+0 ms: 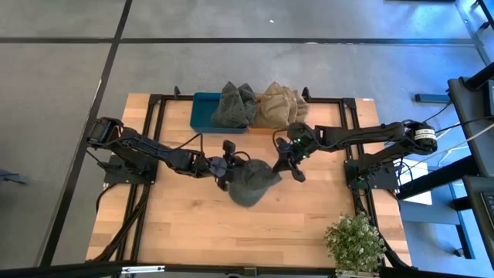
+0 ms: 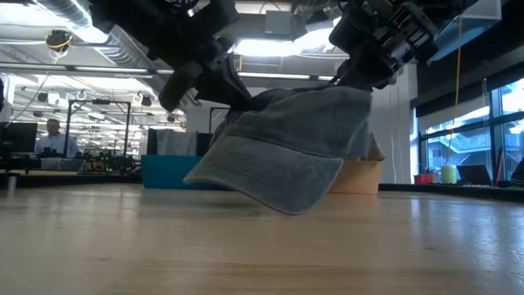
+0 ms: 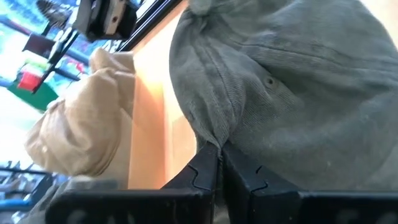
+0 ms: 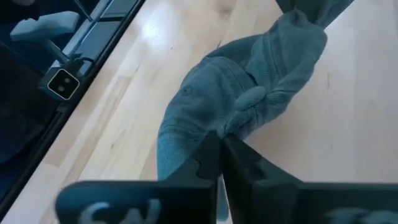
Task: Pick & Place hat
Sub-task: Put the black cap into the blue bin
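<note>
With our left gripper (image 3: 217, 163) and right gripper (image 4: 219, 154) both pinching folds of the grey cap (image 1: 253, 184), uneven pulling could tear one thin hold loose.

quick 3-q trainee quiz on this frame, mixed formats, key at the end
1. True or false: both grippers are shut on the grey cap.
2. Which hat lies over the blue bin: A) grey-green hat B) tan hat?
3. What stands at the table's near right corner?

Key: 1 true: left gripper and right gripper each pinch its fabric. 2 A. 3 potted plant.
</note>
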Controlling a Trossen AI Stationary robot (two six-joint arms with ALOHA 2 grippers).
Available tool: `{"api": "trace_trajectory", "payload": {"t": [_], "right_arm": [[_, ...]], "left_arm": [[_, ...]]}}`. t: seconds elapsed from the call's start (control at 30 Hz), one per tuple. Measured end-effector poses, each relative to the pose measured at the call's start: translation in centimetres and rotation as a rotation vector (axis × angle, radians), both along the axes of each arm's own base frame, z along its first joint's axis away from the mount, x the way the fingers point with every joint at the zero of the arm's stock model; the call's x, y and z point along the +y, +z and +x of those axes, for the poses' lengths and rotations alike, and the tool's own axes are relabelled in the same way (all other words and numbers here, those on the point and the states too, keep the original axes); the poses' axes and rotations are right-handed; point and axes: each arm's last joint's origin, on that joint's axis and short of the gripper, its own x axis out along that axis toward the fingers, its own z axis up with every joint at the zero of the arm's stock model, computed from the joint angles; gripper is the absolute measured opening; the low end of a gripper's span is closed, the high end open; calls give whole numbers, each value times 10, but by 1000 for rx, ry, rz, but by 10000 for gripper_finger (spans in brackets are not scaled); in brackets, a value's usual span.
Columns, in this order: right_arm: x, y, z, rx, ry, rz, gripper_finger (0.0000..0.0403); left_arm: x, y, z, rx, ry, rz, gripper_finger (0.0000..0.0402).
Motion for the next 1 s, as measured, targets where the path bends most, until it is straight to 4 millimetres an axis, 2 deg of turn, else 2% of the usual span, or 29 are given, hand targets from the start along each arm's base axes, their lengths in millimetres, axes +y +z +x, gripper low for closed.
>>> {"api": "trace_trajectory", "payload": {"t": [0.17,0.33,0.6,0.83,1.0], "right_arm": [[0,1,1,-19,3,-10,8],[0,3,2,-49,9,-23,6],[-1,6,5,-111,3,-95,6],[-2,6,6,-125,11,-134,6],[-4,11,9,-189,-32,-190,6]], "left_arm": [[1,0,0,-4,34,21,25],[5,0,0,-31,87,-40,47],[16,1,1,-105,215,-191,119],[17,21,-6,-230,272,-323,174],[17,32,-5,-341,258,-551,193]]}}
